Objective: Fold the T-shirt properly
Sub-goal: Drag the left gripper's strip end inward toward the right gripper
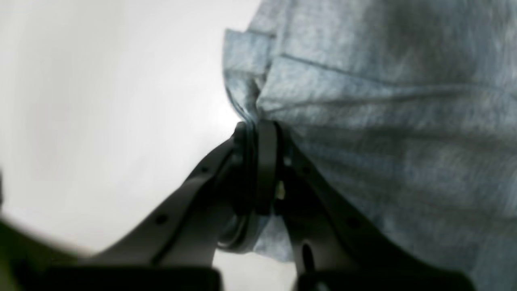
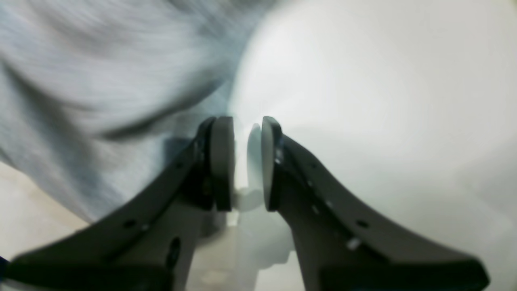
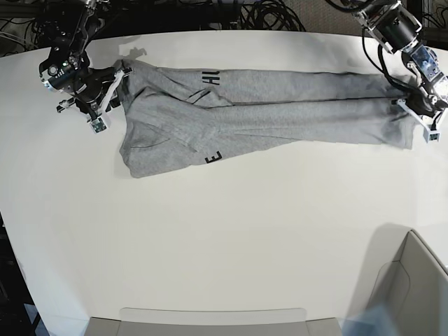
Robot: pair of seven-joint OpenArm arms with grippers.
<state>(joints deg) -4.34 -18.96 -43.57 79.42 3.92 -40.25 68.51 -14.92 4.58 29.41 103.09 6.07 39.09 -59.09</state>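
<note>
The T-shirt (image 3: 266,112) is spread long and narrow along the table's (image 3: 224,238) far edge, folded lengthwise, with black letters showing at two folds near its left half. Nothing else lies on the white table; its near half is bare. Grey bins are seen at the near edge (image 3: 210,320) and the near right corner (image 3: 409,294), and dark cables (image 3: 266,14) are bunched beyond the far edge.

The left gripper (image 1: 258,133) is seen at the shirt's right end, its fingers pressed together on a pinched fold of grey cloth; this pinch is plain only in the left wrist view, while the base view gives only the gripper's place at the hem. The right gripper (image 2: 247,161) is seen at the shirt's left end, its fingers a narrow gap apart with white table showing between them and nothing held; the cloth lies just beside its left finger (image 2: 221,161). Both wrist views are blurred.
</note>
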